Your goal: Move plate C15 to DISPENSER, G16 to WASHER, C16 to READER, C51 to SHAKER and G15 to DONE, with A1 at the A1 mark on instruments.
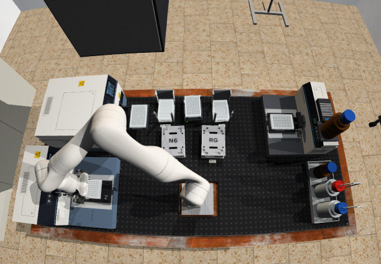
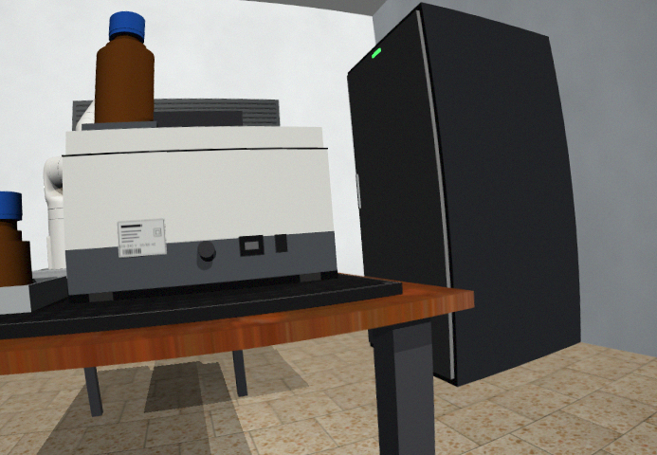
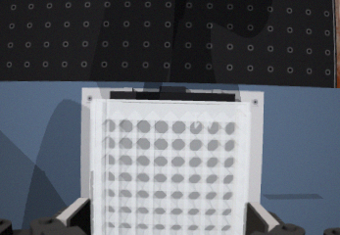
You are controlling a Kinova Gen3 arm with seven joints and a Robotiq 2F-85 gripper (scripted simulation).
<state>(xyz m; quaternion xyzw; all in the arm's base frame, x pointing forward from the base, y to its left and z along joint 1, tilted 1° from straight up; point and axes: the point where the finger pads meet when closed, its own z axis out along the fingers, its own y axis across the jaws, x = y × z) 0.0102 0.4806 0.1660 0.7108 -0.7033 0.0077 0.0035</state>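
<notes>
My gripper point(image 1: 83, 187) is over the blue and white instrument point(image 1: 99, 207) at the front left of the deck. In the wrist view its two fingers stand wide apart against the long sides of a white well plate point(image 3: 170, 166) and grip it. The plate point(image 1: 93, 188) lies level over the instrument's white nest frame point(image 3: 85, 147), square with it. I cannot tell whether it rests in the locators. Its label is not readable. Other plates sit beside the white instrument at the back left point(image 1: 138, 115), on the middle back station point(image 1: 192, 106) and in the right instrument point(image 1: 281, 121).
Two stack racks point(image 1: 165, 109) point(image 1: 221, 109) stand at the back, each showing a plate. Nests N6 point(image 1: 172, 140) and RG point(image 1: 213, 140) are empty. Bottles and tubes point(image 1: 327, 190) stand at the right. The arm's base point(image 1: 198, 195) is at the front middle.
</notes>
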